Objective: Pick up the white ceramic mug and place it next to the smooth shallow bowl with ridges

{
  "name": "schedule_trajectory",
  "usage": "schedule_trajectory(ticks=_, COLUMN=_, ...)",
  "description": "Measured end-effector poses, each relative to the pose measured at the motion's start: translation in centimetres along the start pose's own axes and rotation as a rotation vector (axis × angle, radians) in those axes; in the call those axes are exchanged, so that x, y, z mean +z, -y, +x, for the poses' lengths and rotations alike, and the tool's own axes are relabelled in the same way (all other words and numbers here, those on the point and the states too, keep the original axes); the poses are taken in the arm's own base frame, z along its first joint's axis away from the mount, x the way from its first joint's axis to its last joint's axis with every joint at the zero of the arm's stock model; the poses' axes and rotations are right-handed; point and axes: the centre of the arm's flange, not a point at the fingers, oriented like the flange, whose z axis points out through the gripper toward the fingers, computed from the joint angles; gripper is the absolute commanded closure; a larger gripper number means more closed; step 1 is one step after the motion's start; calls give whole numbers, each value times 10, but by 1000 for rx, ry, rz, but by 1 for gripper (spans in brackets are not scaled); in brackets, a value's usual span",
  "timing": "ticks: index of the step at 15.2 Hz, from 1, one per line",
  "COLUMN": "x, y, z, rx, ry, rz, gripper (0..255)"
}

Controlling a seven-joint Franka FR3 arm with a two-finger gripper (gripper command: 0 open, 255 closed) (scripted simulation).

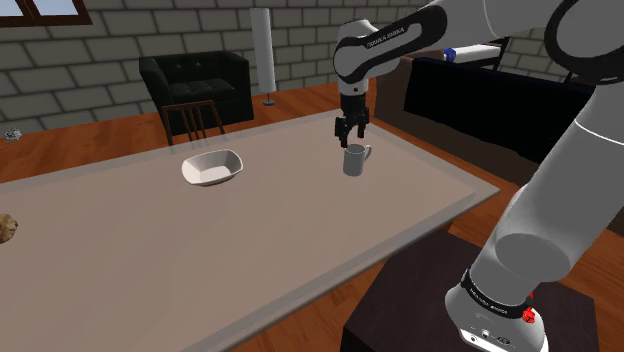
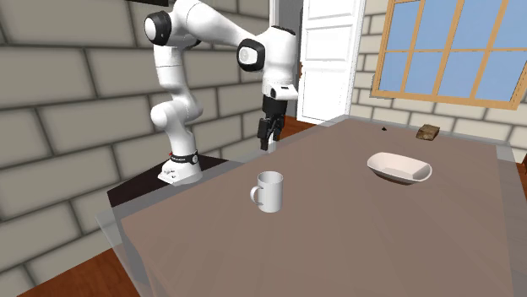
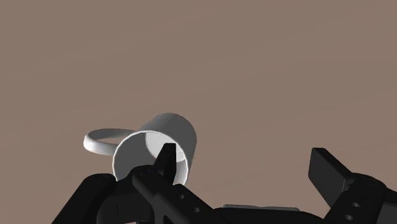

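The task had barely begun: the white mug (image 1: pixel 354 160) stood upright on the counter (image 1: pixel 300 230), ungrasped, with the shallow bowl (image 1: pixel 212 168) well apart at its 9 o'clock in the shoulder view. The gripper (image 1: pixel 351 138) hovered above the mug, fingers spread wide and holding nothing; in the wrist view one finger lay over the mug's mouth. Judging by this, descent, grasp, carry and placement beside the bowl all remained.

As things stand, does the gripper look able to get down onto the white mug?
Probably yes. The gripper hangs open right above the upright mug, one finger over its mouth, nothing between them; the bowl sits well aside on the table.
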Motion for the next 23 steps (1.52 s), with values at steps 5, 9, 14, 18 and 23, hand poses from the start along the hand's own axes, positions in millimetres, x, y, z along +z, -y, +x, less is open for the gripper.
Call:
schedule_trajectory(ticks=5, x=43, y=-28, z=45, rx=18, ry=52, rz=-11, gripper=0)
schedule_trajectory(ticks=9, x=71, y=-42, z=58, rx=24, ry=69, rz=-15, gripper=0)
schedule_trajectory(ticks=14, x=95, y=-42, z=57, rx=24, ry=70, rz=-15, gripper=0)
schedule_trajectory(ticks=18, x=99, y=-43, z=56, rx=24, ry=69, rz=-15, gripper=0)
schedule_trajectory(ticks=23, x=99, y=-43, z=57, rx=24, ry=69, rz=-15, gripper=255)
